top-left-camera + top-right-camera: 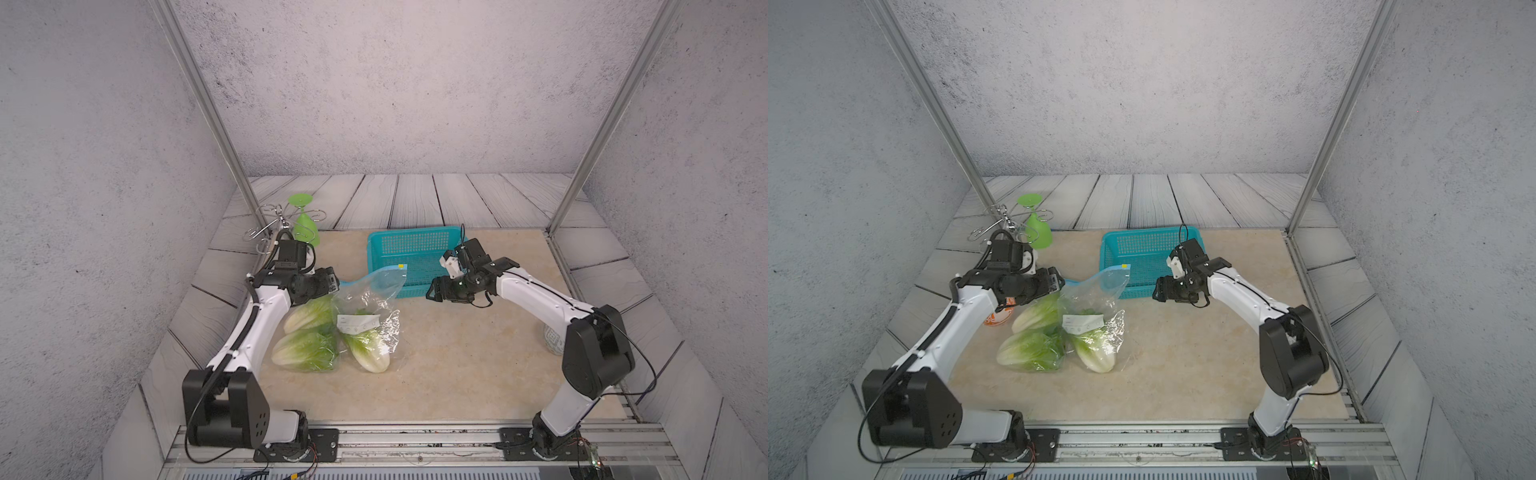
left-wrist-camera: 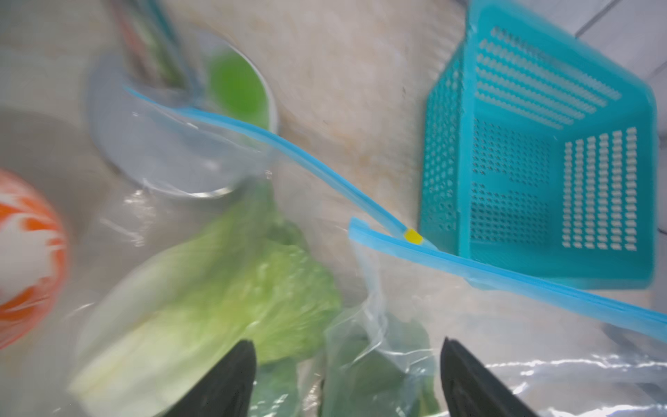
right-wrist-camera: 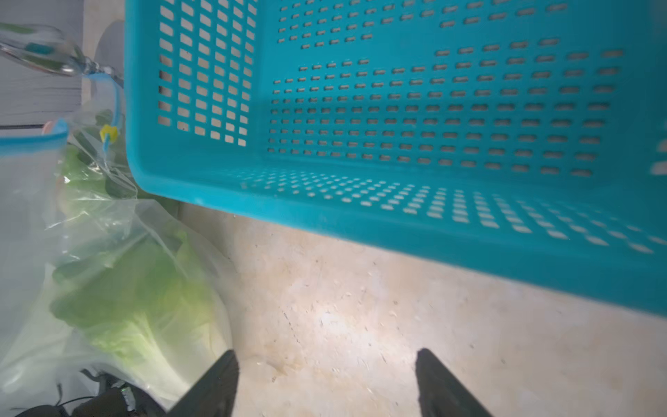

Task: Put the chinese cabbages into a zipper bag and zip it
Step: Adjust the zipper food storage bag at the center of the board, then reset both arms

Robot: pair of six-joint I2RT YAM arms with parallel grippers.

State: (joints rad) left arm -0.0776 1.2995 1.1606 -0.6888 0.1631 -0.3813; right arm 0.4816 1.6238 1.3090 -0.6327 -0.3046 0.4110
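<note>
Three chinese cabbages lie side by side on the beige mat: one at the back left, one in front of it, one on the right. The clear zipper bag, with a white label, wraps the right cabbage. I cannot tell whether the left two are inside. Its blue zip strip with the yellow slider rises against the basket. My left gripper hovers open over the bag's back end, holding nothing. My right gripper is open over bare mat beside the bag.
A teal perforated basket stands behind the bag. At the back left a green goblet hangs upside down on a wire rack. An orange-and-white object sits under the left arm. A patterned object stands behind the right arm.
</note>
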